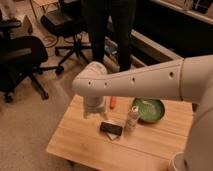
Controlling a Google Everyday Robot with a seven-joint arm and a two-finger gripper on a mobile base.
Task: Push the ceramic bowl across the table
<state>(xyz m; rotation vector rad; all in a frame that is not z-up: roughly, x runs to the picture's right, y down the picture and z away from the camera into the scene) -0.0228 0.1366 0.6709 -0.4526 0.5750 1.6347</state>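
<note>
Camera view: your gripper (95, 108) hangs over the far left part of the table (85, 145), just left of an orange item (112, 102). The claw is partly open. The bowl (149, 110) sits far right, near the far edge and well apart from the gripper. A bottle (132, 119) stands just beside its left rim, with a black device (111, 129) nearer. Open planks run along the near edge. The arm hides the right edge.
</note>
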